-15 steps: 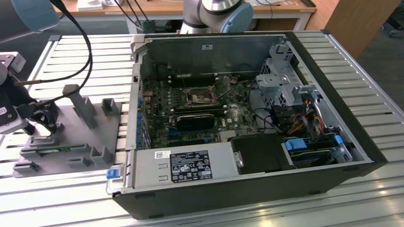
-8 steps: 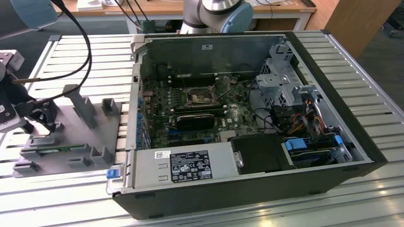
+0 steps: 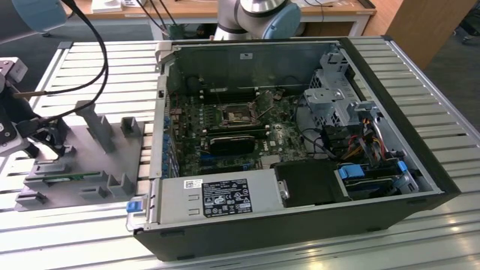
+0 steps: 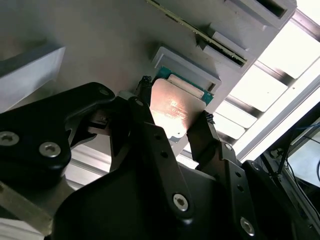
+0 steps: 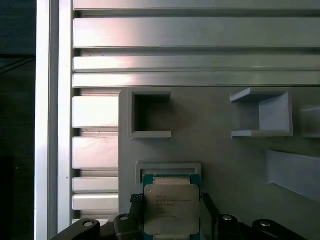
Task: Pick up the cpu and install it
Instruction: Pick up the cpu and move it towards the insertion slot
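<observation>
2 gripper fingers pinch cpu, lid print illegible

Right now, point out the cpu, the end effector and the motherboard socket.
cpu (image 5: 171, 210): first wrist view, middle of its silver top.
end effector (image 4: 176, 102): second wrist view, midway between its fingertips, which are closed on the cpu's edges.
motherboard socket (image 3: 238, 114): exterior view, centre of its square metal frame.

You look down from high in the exterior view, across the open computer case and grey tray on the slatted counter. Both wrist views sit close over that tray, sharing the cpu: first wrist view straight down, second wrist view seemingly low, along the tool.
</observation>
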`<state>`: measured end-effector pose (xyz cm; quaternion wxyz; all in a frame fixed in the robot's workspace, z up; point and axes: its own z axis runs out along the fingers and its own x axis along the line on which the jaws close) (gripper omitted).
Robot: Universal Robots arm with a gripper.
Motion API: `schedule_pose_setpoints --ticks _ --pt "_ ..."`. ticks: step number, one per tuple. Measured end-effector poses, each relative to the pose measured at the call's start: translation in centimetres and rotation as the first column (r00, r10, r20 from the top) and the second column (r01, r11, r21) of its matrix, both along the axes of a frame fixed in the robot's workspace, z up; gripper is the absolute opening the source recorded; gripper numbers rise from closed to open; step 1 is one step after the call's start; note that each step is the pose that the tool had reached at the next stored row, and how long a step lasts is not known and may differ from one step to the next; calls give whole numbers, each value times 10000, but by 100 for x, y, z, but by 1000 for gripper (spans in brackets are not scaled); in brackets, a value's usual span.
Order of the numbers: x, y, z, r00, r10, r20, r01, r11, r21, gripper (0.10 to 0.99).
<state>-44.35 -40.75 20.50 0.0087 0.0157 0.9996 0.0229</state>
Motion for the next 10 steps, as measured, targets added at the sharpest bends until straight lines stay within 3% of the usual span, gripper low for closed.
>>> schedule_pose_setpoints --ticks 10 --pt "0 0 58 10000 0 0 0 10000 2 541"
